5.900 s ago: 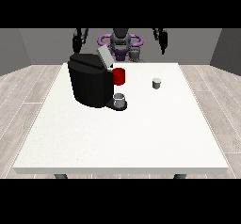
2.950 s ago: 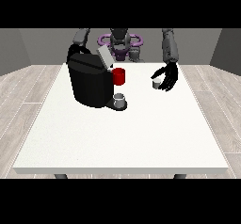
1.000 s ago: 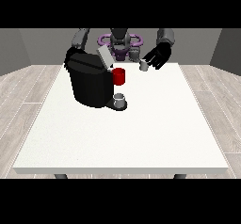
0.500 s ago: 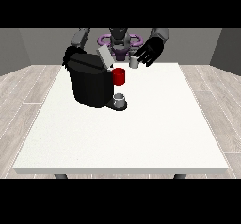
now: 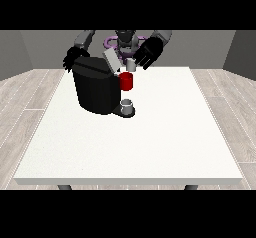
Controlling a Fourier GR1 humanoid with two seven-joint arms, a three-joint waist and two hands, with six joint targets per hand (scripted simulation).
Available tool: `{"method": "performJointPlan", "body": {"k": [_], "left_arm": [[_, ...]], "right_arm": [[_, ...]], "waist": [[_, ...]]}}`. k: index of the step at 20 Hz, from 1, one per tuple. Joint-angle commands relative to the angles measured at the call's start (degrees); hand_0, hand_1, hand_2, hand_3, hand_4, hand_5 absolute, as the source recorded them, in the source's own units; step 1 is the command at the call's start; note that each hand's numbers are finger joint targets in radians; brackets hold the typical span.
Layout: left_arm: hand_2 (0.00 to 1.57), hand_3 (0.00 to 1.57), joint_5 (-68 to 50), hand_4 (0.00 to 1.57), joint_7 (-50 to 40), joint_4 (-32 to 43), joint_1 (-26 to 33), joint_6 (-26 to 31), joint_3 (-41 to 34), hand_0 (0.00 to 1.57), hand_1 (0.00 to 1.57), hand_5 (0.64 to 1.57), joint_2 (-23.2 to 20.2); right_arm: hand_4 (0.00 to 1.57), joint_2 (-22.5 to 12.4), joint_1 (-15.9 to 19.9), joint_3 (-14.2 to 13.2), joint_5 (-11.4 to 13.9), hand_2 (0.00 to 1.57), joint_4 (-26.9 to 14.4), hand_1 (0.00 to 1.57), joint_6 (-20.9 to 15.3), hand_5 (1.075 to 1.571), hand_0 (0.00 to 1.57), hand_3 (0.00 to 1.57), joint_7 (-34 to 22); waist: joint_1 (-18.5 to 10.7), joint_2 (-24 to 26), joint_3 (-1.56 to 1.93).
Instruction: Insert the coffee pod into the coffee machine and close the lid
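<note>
One black coffee machine (image 5: 95,89) stands on the white table (image 5: 150,137), with one raised grey lid (image 5: 111,60), one red pod holder (image 5: 126,81) and one small cup (image 5: 127,105) at its base. One grey coffee pod (image 5: 131,65) hangs just above the red holder, pinched by the hand at the view's right (image 5: 148,53). The hand at the view's left (image 5: 73,58) is half hidden behind the machine; I cannot tell how its fingers lie.
</note>
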State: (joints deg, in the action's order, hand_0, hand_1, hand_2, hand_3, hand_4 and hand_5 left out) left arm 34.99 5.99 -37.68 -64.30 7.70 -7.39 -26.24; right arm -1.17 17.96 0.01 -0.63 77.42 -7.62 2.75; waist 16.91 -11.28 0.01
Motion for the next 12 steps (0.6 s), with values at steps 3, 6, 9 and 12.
{"method": "performJointPlan", "body": {"k": [3,6,9,12], "left_arm": [[1.33,1.24,0.4,0.49,2.4,1.4,0.2,-0.5,-0.1,1.31,1.31,1.571,0.1],[1.32,1.22,1.1,0.50,0.1,1.4,-2.5,-0.5,-0.4,1.29,1.29,1.571,-1.0],[1.34,1.23,1.1,0.50,-0.1,2.6,-1.9,0.1,-0.5,1.33,1.33,1.571,-0.4],[1.28,1.21,1.9,0.51,0.0,1.1,-2.7,-2.1,0.6,1.23,1.23,1.571,2.2]], "right_arm": [[0.55,0.6,0.9,0.7,1.8,0.00,3.5,0.00,-2.8,1.571,0.00,0.00,-2.7],[0.46,-0.5,1.5,-0.7,0.8,0.00,2.0,0.00,-1.3,1.571,0.00,0.00,-0.2],[0.53,-1.2,0.1,-0.5,0.8,0.00,3.6,0.00,-0.7,1.571,0.00,0.00,-0.2],[0.48,0.5,1.7,-0.9,1.5,0.00,2.0,0.00,-3.5,1.571,0.00,0.00,-1.5]], "waist": [[0.5,-1.2,-0.02],[0.6,-3.2,0.00],[2.1,-2.6,-0.01],[0.2,-3.1,-0.01]]}}
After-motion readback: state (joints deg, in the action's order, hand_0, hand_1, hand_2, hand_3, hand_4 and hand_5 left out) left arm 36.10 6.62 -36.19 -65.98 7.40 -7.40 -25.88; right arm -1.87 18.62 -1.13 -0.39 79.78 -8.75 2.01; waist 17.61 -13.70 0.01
